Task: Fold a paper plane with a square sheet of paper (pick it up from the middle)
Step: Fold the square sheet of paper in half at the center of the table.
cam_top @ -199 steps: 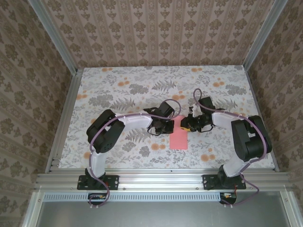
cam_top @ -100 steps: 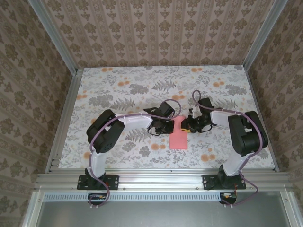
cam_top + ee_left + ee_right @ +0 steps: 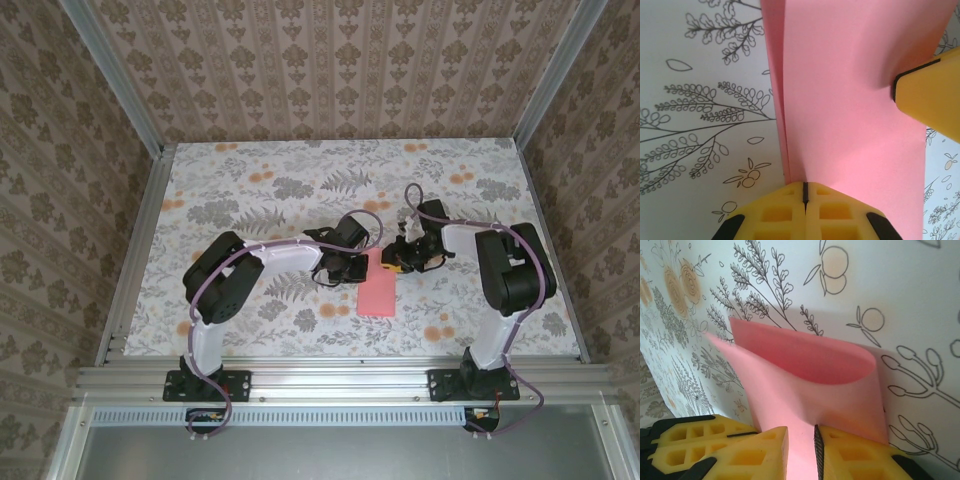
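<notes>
The square sheet of paper lies salmon-pink at the table's middle, folded over into a narrow upright rectangle. In the right wrist view the sheet curls over as a loose loop, not pressed flat. My left gripper is at its upper left edge. Its jaws are shut where the two layers of the sheet meet. My right gripper is at the upper right edge, jaws apart with the pink paper showing in the gap. One right finger rests on the sheet.
The table carries a grey leaf and orange flower print. Aluminium rails and patterned walls bound it at the left, right and back. Both forearms converge over the centre, and the left gripper's fingers sit close beside the right jaws.
The right arm's elbow has swung left and towards the back. Both grippers and the paper have stayed almost where they were.
</notes>
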### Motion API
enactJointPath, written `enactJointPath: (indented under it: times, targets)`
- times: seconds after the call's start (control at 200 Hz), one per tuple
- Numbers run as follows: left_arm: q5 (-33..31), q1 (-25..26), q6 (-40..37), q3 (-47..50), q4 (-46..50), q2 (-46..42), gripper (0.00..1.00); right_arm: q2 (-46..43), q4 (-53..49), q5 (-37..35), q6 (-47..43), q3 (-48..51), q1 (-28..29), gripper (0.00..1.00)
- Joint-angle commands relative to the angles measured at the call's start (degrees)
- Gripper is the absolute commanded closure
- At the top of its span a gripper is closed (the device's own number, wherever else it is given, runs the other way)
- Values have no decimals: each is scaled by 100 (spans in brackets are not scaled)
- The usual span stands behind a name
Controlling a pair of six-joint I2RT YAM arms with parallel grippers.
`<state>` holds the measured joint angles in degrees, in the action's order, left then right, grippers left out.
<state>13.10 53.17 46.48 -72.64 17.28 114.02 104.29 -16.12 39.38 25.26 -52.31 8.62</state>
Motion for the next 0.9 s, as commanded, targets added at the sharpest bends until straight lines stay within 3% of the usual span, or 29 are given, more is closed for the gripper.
enactJointPath:
  times: [0.0, 0.245, 0.49, 0.685, 0.895]
  targets:
    - [-96, 37, -115, -18, 421, 182, 97, 59, -282, -227, -159, 18, -19, 75]
    - [-105, 41, -132, -5, 455, 173, 97, -557, -268, 121, -20, -243, -123, 74]
    - [-97, 37, -141, -4, 452, 167, 98, 16, -215, 2, -109, -350, -190, 74]
    - [-108, 36, -134, 4, 465, 164, 98, 387, -499, -590, -289, -385, -201, 74]
    - [-120, 37, -139, 13, 483, 163, 98, -155, -533, -200, -154, -546, -211, 74]
